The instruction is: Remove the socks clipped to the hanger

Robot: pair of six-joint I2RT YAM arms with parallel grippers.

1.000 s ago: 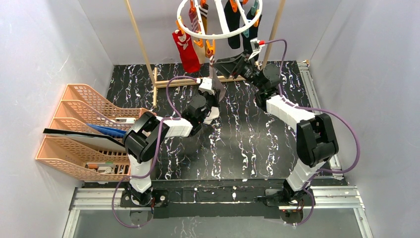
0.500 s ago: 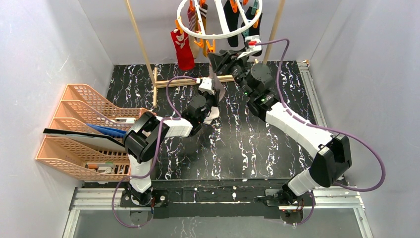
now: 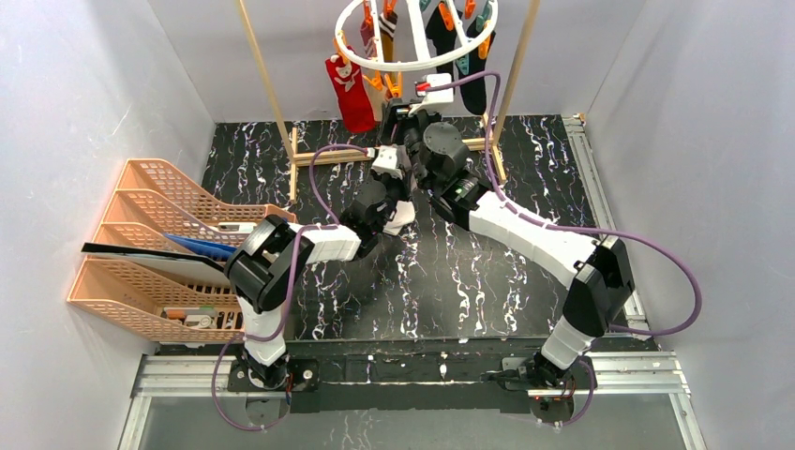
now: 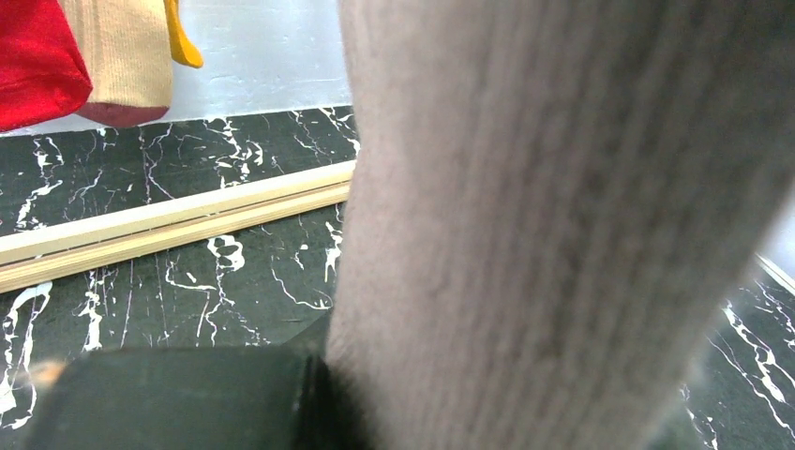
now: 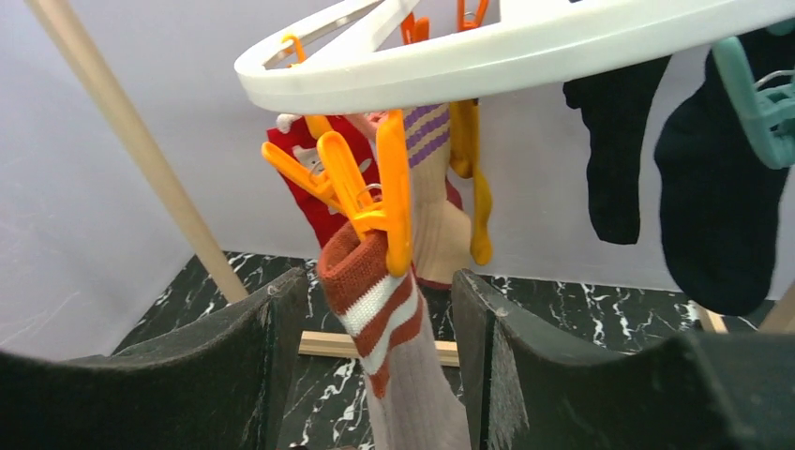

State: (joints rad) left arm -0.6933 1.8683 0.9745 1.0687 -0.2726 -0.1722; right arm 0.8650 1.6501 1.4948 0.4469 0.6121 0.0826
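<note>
R tool [image 5: 377, 291] swung left, now straddling clipped striped sock [image 5: 380, 323].

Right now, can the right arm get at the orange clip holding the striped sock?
Probably yes: the right gripper is open, fingers flanking the striped sock just under the orange clip, nothing in between.

You can read no text, brand or number here; the white marking on the red fabric sock [image 3: 354, 98] is illegible.

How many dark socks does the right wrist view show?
2: one dark sock right of centre, another dark sock far right beside a teal clothespin; more may be hidden.
</note>
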